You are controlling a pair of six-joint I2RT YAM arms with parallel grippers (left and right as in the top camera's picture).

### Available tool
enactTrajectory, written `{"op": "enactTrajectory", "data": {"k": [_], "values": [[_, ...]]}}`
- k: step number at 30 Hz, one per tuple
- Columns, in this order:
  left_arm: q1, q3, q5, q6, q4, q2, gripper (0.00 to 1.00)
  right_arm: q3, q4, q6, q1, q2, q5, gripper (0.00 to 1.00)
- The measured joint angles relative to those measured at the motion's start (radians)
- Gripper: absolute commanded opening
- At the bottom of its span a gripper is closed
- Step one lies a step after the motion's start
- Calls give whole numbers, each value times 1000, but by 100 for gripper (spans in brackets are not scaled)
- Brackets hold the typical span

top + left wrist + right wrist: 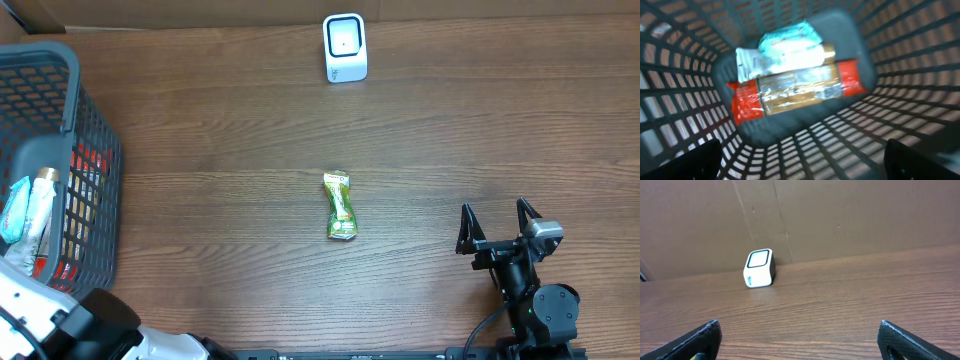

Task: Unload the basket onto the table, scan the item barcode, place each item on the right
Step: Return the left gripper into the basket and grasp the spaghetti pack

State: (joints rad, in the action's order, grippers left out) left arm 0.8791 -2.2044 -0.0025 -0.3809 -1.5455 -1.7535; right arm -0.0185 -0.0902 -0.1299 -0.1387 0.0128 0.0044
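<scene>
- Overhead: the green packet (pixel 340 206) lies alone mid-worktop (pixel 200 120), in front of the scanner (pixel 345 47) and within likely reach of the right end effector (pixel 497 218).
- Left wrist: the left end effector (pixel 802 162), fingers spread and empty, hangs over the basket (pixel 680 75) of stacked packets (pixel 795 90).
- Right wrist: the fingers stand apart, holding nothing, and face the scanner's window.

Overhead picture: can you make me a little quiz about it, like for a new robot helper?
1. Fill in: the scanner by the far edge is ___ in colour.
2. True or false: the right gripper is open.
3. Where does the green packet lie? A: on the scanner. B: on the table. C: in the right gripper.
Key: 1 white; 2 true; 3 B.
</scene>
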Motion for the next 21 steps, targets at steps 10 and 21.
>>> {"op": "enactTrajectory", "data": {"k": [10,21], "values": [[-35,419,-56,141,257,-10,90,0,1,0,0,0,0,100],[-46,765,-97,309,630,-11,91,0,1,-1,0,0,0,100]]}}
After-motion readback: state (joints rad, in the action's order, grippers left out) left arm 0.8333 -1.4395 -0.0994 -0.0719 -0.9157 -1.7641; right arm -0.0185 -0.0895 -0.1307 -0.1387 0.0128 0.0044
